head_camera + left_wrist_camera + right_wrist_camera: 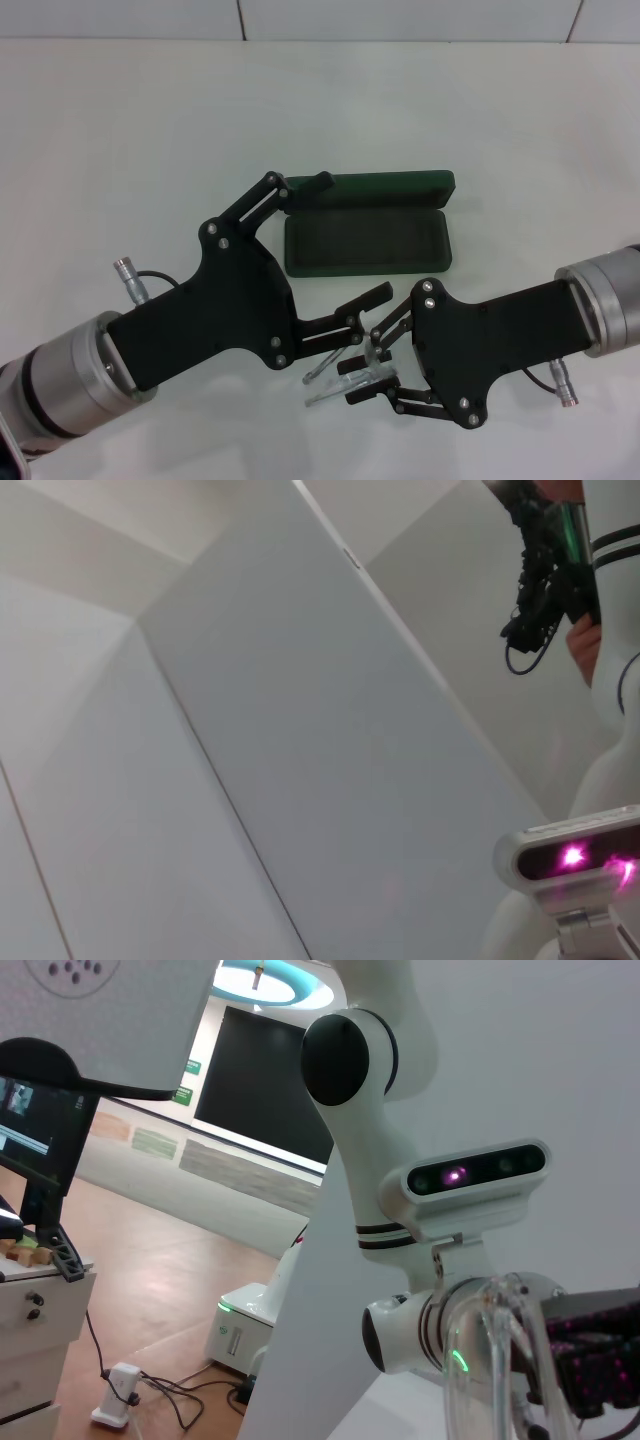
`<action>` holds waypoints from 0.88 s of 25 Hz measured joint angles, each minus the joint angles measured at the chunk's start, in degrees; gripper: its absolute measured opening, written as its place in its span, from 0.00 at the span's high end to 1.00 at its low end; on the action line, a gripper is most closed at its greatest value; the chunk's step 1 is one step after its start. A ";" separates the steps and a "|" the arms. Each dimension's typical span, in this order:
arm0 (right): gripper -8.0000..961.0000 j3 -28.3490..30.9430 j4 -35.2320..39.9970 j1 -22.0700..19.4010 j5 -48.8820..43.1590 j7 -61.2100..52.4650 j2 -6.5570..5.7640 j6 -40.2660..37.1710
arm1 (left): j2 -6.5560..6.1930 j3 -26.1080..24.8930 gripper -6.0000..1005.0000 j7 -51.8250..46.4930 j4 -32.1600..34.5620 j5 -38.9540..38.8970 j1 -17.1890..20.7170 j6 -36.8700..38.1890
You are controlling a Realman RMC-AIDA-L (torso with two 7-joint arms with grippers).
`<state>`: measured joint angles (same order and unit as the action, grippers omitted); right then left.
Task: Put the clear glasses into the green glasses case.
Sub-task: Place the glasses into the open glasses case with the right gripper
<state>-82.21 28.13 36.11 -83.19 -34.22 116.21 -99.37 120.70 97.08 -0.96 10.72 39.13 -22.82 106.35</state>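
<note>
The green glasses case (366,241) lies open at the table's middle, with its lid (385,186) standing up at the far side and the dark lining bare. The clear glasses (338,381) sit near the front, between the fingers of my right gripper (362,366), which is shut on them. In the right wrist view the glasses (487,1352) fill the area close to the camera. My left gripper (355,236) is open wide: one finger reaches the lid's left end and the other lies just above the glasses. The left wrist view shows none of these.
White table (120,140) all around, with a tiled wall edge (240,20) at the back. Both black gripper bodies crowd the front middle, side by side. The right wrist view shows the left arm's camera (470,1173) and a room beyond.
</note>
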 joint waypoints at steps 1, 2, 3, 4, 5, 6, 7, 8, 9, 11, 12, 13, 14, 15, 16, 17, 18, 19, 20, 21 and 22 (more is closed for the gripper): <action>0.86 0.00 0.00 0.00 0.01 0.01 0.00 0.01 | -0.01 0.06 0.13 0.00 0.00 -0.08 0.01 0.00; 0.86 -0.01 0.00 -0.01 0.02 0.01 -0.01 0.02 | -0.02 0.06 0.13 0.00 0.00 -0.08 0.02 -0.01; 0.86 0.01 0.01 -0.03 0.03 0.02 -0.01 0.03 | -0.02 0.06 0.13 0.00 0.00 -0.08 0.02 -0.01; 0.86 0.03 0.04 -0.06 0.04 0.02 -0.03 0.04 | -0.03 0.06 0.13 0.00 0.00 -0.06 0.02 -0.01; 0.86 0.03 0.07 -0.09 0.04 0.03 -0.06 0.04 | -0.03 0.05 0.13 0.00 0.00 -0.06 0.03 0.00; 0.86 0.03 0.14 -0.12 0.01 0.03 -0.09 0.02 | -0.02 -0.01 0.13 0.00 0.00 -0.16 0.08 0.01; 0.86 -0.02 0.35 -0.16 -0.05 0.03 -0.13 -0.06 | 0.00 -0.09 0.13 0.00 0.00 -0.80 0.18 0.01; 0.86 -0.06 0.66 -0.31 -0.17 0.03 -0.17 -0.12 | 0.02 -0.15 0.13 0.00 -0.05 -1.91 0.31 0.02; 0.86 -0.07 0.99 -0.54 -0.25 0.03 -0.21 -0.11 | 0.02 -0.23 0.13 0.00 -0.15 -3.08 0.39 0.02; 0.86 0.07 2.11 -1.48 -0.24 -0.03 -0.32 0.42 | 0.04 -0.09 0.13 -0.10 -0.42 -7.43 0.90 0.01; 0.86 0.21 2.87 -2.08 -0.19 -0.18 -0.40 0.86 | 0.03 -0.03 0.13 -0.19 -0.47 -9.39 1.34 0.01; 0.86 0.24 4.02 -2.78 -0.10 -0.76 -0.42 1.59 | 0.04 0.01 0.13 -0.34 -0.48 -11.72 1.82 0.01; 0.86 0.27 5.53 -3.54 -0.05 -1.61 -0.47 2.46 | 0.04 0.03 0.13 -0.52 -0.50 -13.92 2.44 0.01; 0.86 0.32 7.55 -4.31 -0.05 -3.07 -0.50 3.63 | 0.04 0.01 0.13 -0.77 -0.50 -15.89 2.92 0.02; 0.86 0.21 10.71 -5.47 -0.28 -5.55 -0.51 5.51 | 0.05 0.03 0.13 -1.21 -0.51 -18.45 3.69 0.02; 0.86 0.04 13.48 -6.45 -0.56 -7.55 -0.50 7.18 | 0.05 0.03 0.13 -1.80 -0.57 -21.17 4.40 -0.02; 0.86 -0.20 17.36 -7.79 -1.30 -10.97 -0.45 9.39 | 0.06 0.03 0.13 -2.66 -0.73 -23.35 4.99 -0.16; 0.86 -0.52 20.75 -8.85 -2.33 -13.92 -0.38 11.45 | 0.06 -0.02 0.13 -3.85 -1.17 -25.99 5.69 -0.37; 0.86 -0.82 23.74 -9.73 -3.28 -16.92 -0.31 13.22 | 0.07 -0.05 0.13 -4.92 -1.71 -28.06 6.07 -0.51; 0.86 -1.64 27.67 -10.51 -5.17 -21.31 -0.28 15.79 | 0.07 -0.10 0.13 -6.27 -2.54 -29.99 6.43 -0.58; 0.86 -2.50 30.81 -11.08 -6.69 -24.49 -0.29 17.71 | 0.06 -0.15 0.13 -7.41 -3.44 -31.71 6.74 -0.60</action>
<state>-84.71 58.94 25.03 -89.88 -58.71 115.92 -81.66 120.76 96.94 -8.38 7.29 7.43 -16.07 105.75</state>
